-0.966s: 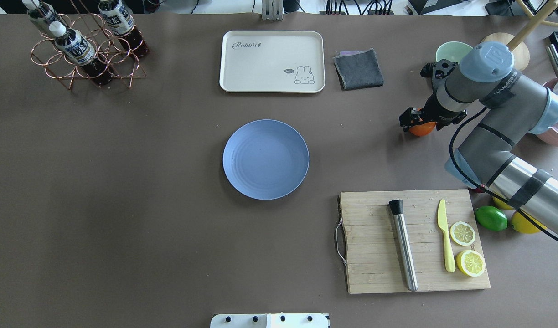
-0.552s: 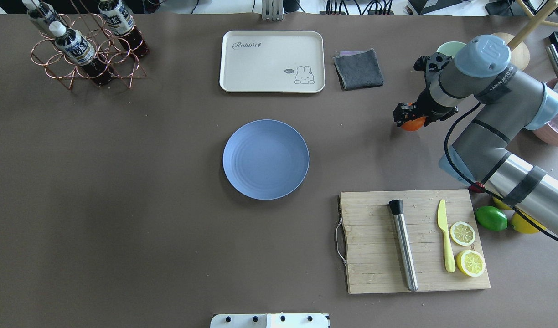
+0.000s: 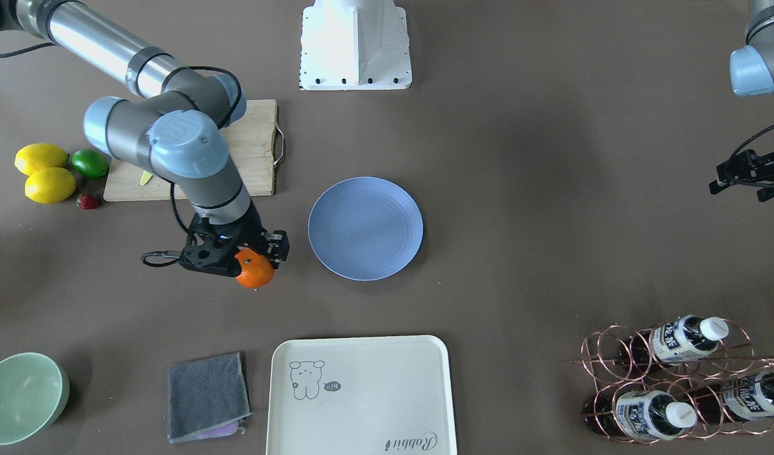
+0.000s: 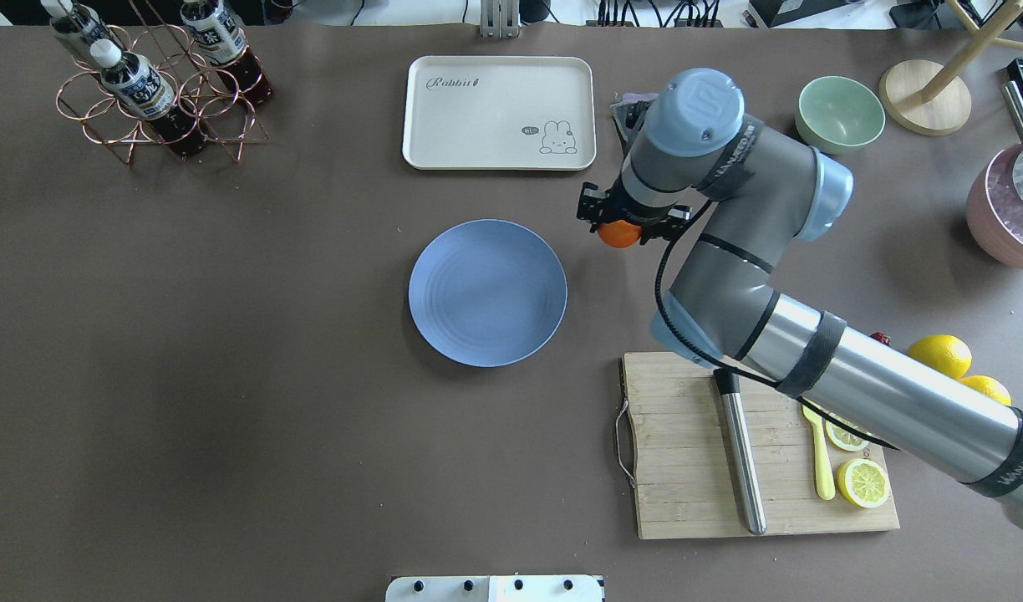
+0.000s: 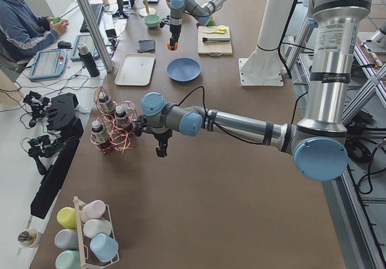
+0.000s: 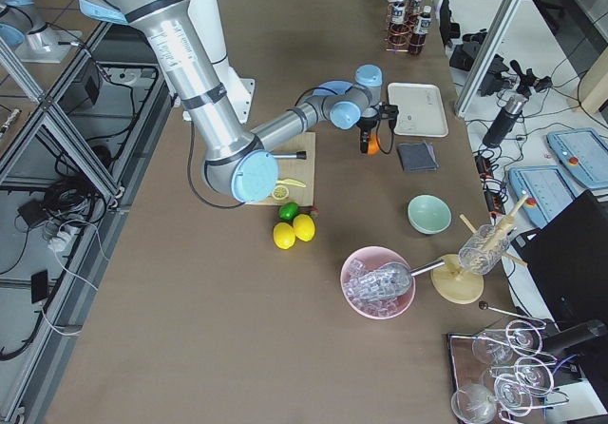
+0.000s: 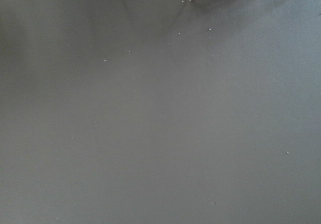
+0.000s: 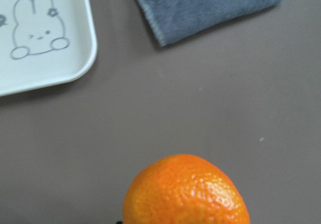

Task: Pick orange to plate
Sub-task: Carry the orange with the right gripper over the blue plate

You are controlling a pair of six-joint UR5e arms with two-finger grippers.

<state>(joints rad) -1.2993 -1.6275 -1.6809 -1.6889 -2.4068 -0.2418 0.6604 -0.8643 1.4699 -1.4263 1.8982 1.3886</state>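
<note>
Our right gripper (image 4: 620,219) points straight down, its two fingers pinched on the orange (image 4: 619,235), which bulges out below the black finger mount and hangs off the table (image 4: 227,376). In the right wrist view the orange (image 8: 186,191) fills the lower middle, with brown surface beyond it. Above the gripper the wrist stands upright under a blue-capped joint. From there the arm folds back at the elbow, and the long silver forearm runs slantwise over the cutting board (image 4: 687,451) toward the robot's right side.

We see the orange just outside the plate (image 4: 487,293), off its rim on the robot's right and a little toward the far side, not touching. A strip of bare brown table lies between them. Beyond the gripper lie a corner of the cream tray (image 4: 499,113) and the grey cloth (image 3: 207,395).

Our left gripper (image 3: 750,174) hovers well apart, near the bottle rack (image 4: 156,100). The front view's edge cuts it off in part, and we cannot tell whether its fingers are spread or closed.
</note>
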